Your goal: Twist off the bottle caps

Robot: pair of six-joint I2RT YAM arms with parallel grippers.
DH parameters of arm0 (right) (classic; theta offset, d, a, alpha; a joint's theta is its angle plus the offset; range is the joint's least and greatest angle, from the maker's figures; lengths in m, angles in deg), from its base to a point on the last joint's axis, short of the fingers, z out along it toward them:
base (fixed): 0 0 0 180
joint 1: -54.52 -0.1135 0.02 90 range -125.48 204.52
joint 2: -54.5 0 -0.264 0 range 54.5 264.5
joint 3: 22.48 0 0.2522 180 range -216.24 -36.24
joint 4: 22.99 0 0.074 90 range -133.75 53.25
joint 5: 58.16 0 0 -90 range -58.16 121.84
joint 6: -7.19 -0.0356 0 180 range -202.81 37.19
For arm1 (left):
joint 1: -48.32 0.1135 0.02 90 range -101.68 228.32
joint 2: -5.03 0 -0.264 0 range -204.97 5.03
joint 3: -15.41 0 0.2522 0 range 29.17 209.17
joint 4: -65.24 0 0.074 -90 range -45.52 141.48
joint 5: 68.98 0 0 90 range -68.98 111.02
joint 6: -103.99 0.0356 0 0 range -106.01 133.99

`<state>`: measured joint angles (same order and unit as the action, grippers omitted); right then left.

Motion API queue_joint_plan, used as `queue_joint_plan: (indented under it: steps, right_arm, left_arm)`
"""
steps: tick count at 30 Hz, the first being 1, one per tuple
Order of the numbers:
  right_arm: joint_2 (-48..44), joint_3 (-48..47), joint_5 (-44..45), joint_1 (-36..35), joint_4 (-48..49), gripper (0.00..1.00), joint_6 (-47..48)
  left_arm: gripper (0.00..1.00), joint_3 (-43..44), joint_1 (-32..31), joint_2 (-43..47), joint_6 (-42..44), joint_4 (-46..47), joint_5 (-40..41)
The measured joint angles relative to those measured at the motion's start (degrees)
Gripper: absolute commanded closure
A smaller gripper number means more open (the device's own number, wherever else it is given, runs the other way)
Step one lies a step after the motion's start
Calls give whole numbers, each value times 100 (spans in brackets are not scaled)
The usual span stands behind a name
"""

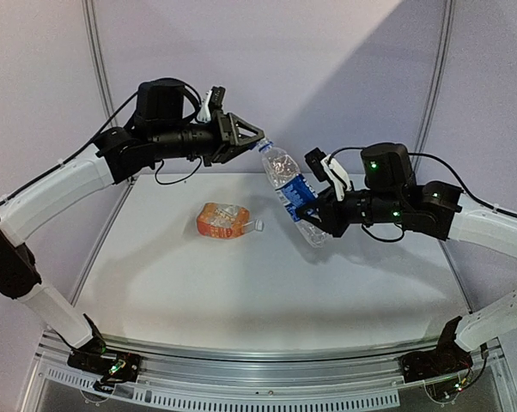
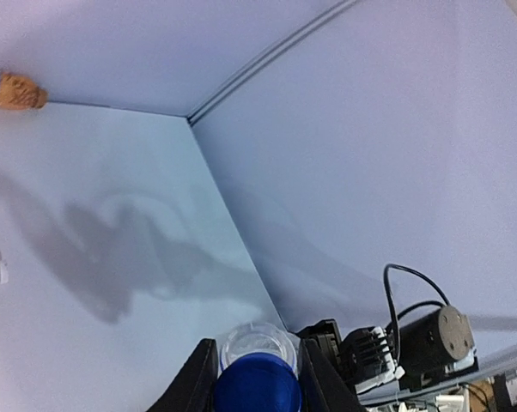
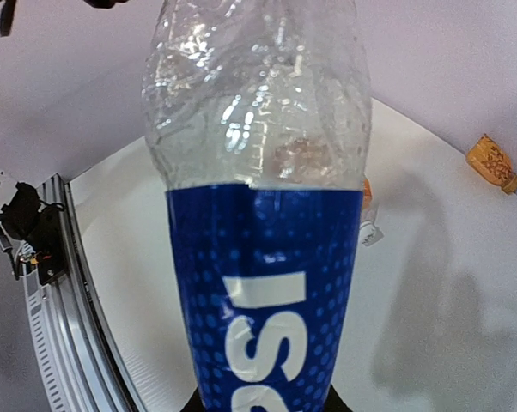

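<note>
While hanging above the table (image 1: 241, 292), awaits a cap twist.
Leaves orange bottle (image 1: 226, 221) lying below, white cap (image 1: 258, 226) on; pinches dark blue cap (image 2: 257, 388) in left gripper (image 1: 258, 142); runs long axis of water bottle (image 1: 284, 172) down-right into right gripper (image 1: 313, 216), clenched round the labelled body.

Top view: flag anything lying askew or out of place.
The orange bottle lies on its side on the table, white cap pointing right, rather than standing. The water bottle is tilted too, but only because the right tool holds it aloft.

Top view looks down from behind; 2 wrist views closely share the bottle (image 1: 290, 187).
</note>
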<state>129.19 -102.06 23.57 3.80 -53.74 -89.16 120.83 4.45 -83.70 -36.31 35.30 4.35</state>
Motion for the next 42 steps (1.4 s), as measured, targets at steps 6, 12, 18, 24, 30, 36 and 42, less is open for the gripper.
queue_joint_plan:
  steps: [6, 12, 18, 24, 30, 36, 42]
  right_arm:
    - [262, -177, 562, -98, -278, 100, 153]
    - [317, -184, 911, -177, -356, 100, 214]
    - [299, -140, 1222, -179, -352, 100, 160]
    - [155, 50, 1617, -179, -341, 100, 39]
    - [15, 177, 1832, -179, -310, 100, -33]
    - [-70, 184, 1888, -179, -295, 100, -52]
    - [-153, 262, 1912, -179, -262, 100, -94]
  left_arm:
    - [74, 452, -98, -289, -387, -621, 472]
    - [74, 682, -149, -439, -481, -1108, 846]
    - [74, 636, -149, -413, -367, -1388, 1134]
    - [73, -103, -149, -76, -59, -1497, 1499]
    - [72, -1572, -149, 310, 101, -1274, 1832]
    - [73, -2911, -149, 356, 254, -769, 2098]
    - [73, -3705, -151, 339, 476, -68, 2376]
